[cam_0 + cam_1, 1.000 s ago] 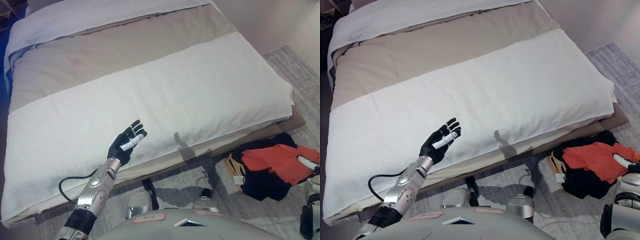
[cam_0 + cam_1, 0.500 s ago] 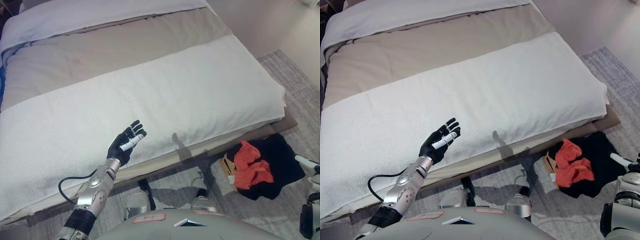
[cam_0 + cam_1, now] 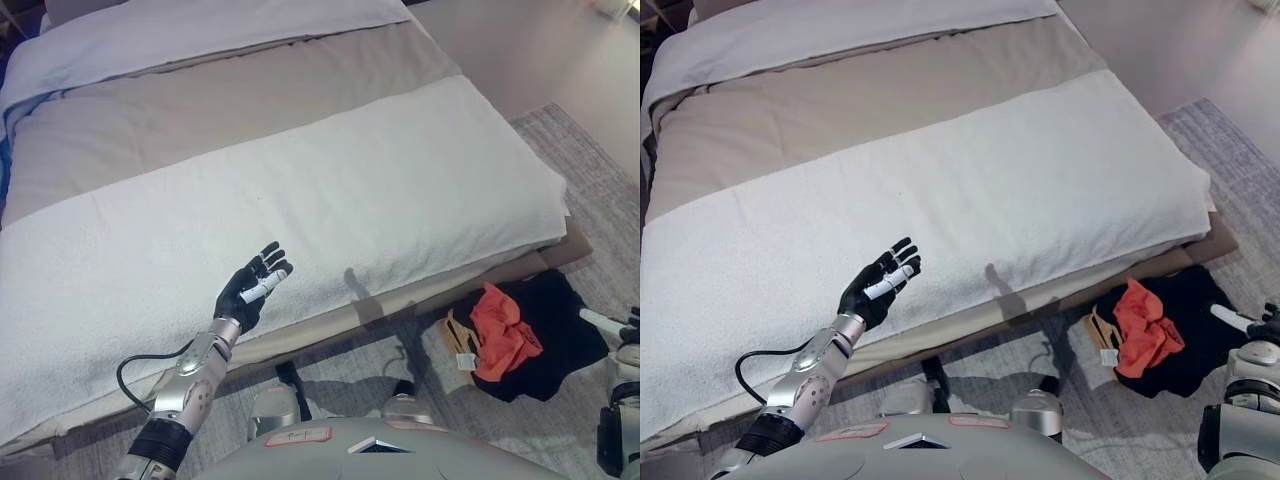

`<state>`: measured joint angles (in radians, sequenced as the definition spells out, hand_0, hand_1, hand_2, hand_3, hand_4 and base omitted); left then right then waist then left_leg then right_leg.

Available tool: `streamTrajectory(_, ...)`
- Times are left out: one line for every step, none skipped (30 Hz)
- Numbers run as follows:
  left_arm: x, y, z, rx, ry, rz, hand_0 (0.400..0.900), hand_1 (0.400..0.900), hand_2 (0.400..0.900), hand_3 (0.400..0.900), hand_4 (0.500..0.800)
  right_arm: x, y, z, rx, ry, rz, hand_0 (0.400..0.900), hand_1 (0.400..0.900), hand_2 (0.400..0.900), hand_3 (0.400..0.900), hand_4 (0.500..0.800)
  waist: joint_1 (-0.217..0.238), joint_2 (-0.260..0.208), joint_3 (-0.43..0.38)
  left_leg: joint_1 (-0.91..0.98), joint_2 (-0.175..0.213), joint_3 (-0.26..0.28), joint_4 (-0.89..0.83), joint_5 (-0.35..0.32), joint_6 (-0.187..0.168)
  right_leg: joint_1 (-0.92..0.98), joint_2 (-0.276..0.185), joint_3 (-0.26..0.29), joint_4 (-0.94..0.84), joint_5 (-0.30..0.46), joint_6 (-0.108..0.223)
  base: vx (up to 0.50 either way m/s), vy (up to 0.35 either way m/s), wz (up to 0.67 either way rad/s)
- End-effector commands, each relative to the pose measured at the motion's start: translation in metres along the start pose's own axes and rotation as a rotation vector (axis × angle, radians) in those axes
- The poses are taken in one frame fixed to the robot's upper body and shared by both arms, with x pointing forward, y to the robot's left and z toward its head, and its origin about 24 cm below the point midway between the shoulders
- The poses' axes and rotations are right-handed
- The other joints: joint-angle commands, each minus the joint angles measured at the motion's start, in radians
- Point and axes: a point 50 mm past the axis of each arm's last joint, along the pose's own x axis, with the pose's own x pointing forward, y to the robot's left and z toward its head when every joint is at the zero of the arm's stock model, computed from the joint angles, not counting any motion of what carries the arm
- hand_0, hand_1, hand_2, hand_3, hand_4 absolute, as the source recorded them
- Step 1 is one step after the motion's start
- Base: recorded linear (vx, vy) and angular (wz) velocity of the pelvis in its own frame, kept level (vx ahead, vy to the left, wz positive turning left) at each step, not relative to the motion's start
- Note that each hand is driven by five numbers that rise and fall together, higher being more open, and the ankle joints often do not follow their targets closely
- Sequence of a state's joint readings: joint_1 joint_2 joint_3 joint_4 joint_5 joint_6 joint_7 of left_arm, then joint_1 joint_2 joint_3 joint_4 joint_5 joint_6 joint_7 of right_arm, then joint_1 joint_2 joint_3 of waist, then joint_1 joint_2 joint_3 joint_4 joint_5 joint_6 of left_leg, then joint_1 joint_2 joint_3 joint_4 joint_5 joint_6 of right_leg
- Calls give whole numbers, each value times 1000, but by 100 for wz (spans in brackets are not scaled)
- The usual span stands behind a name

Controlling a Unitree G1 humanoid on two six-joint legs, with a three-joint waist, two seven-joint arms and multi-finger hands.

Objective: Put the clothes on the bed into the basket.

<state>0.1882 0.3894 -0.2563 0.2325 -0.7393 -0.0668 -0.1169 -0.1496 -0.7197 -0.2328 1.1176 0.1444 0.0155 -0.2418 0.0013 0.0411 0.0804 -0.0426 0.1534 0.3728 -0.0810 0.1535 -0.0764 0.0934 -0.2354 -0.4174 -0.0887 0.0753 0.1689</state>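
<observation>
— Where do the clothes lie?

— Off the bed (image 3: 300,180). An orange garment (image 3: 503,335) sits crumpled on top of a black garment (image 3: 555,325), and both are heaped in a basket (image 3: 1100,333) on the grey rug (image 3: 590,170), just beside the near right corner of the mattress. Only a tan bit of the basket's rim and handle shows at the left edge of the heap; the rest is under the black cloth.

— And the bed itself?

— It carries a white blanket (image 3: 970,200) across the near half, a beige cover (image 3: 870,100) behind it and a pale sheet (image 3: 840,30) at the far end. No loose clothing shows on it.

— What is the left hand doing?

— The left hand (image 3: 253,288) is raised over the near edge of the white blanket, palm turned inward, its fingers straight and spread a little, holding nothing. One white-covered finger stands out against the dark palm.

— The right hand?

— The right hand (image 3: 1252,325) shows only at the right border of both views, low, near the right side of the black garment. A white-tipped finger (image 3: 1230,319) points out straight toward the heap and lies over the edge of the black cloth; whether it touches the cloth cannot be told. The other fingers are mostly cut off by the border, so their state cannot be told.
</observation>
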Motion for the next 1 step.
streamTrajectory(12,-8,43,17,-226,-22,900,900,900,900,800,-7,13,79,43,-328,-3,900,900,900,900,800,22,-5,5,-2,78,-98,58,-50,-71,58,22,-56,1,-35,1,-24,7,-8)
